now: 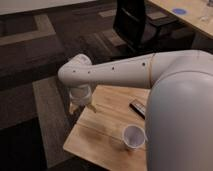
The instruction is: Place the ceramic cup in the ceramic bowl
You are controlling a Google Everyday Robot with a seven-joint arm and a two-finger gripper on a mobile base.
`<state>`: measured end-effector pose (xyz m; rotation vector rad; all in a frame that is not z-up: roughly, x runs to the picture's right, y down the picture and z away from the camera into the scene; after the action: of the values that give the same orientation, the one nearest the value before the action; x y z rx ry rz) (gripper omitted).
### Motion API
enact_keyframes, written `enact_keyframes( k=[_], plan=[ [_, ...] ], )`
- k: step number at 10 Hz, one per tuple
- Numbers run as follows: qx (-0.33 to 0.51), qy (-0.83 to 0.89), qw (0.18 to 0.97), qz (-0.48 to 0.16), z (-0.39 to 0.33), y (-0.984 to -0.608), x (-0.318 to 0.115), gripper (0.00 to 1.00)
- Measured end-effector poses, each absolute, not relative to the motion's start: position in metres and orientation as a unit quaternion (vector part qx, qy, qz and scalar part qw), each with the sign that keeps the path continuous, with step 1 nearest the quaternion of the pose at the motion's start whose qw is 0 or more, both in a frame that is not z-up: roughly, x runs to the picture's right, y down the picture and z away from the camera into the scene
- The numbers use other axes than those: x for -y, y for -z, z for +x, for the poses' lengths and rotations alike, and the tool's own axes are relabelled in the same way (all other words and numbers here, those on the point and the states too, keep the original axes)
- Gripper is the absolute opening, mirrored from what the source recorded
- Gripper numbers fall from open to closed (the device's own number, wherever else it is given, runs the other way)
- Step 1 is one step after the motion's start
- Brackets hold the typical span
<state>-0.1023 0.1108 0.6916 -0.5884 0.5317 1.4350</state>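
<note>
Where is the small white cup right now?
The small white ceramic cup stands upright on the wooden table, lower right in the camera view, near a flat dark object; the robot's hand hangs over the table's far left corner.

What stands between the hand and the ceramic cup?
Nothing visible does. The hand hangs over the left edge of the table; only bare wood lies between it and the ceramic cup. The dark flat object lies aside.
</note>
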Motion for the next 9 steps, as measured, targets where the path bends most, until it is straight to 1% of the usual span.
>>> enact_keyframes(
  k=[2, 6, 8, 9],
  plan=[
    [-0.238, -0.643, 0.680, -0.259, -0.094, -0.685, -0.110, 0.65],
    [-0.261, -0.663, 0.663, -0.228, -0.033, -0.659, -0.101, 0.65],
    [-0.268, -0.700, 0.628, -0.208, 0.008, -0.646, -0.111, 0.65],
    [-0.268, -0.710, 0.619, -0.201, 0.017, -0.642, -0.115, 0.65]
  ],
)
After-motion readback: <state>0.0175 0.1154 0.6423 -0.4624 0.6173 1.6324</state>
